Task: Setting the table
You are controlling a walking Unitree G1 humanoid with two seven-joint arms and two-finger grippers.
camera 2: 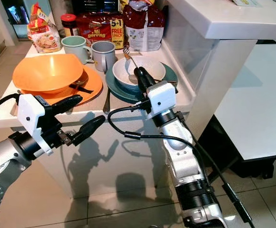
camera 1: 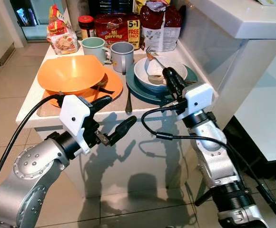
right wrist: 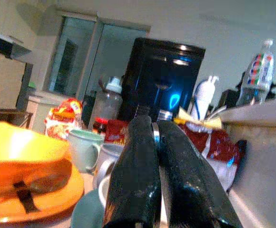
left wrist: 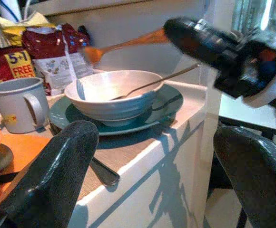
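Observation:
A white bowl stands on a teal plate at the counter's front right, with a spoon leaning inside it. My right gripper hovers over the bowl's near rim, shut on the handle of a fork held above the bowl. To the left, an orange bowl sits on an orange plate with a dark spoon beside it. My left gripper is open and holds nothing, just in front of the counter edge and above it. Another utensil lies between the two plates.
A green mug and a grey mug stand behind the plates. Noodle packs, a bag and a jar line the back. A taller white counter rises on the right. Tiled floor lies to the left.

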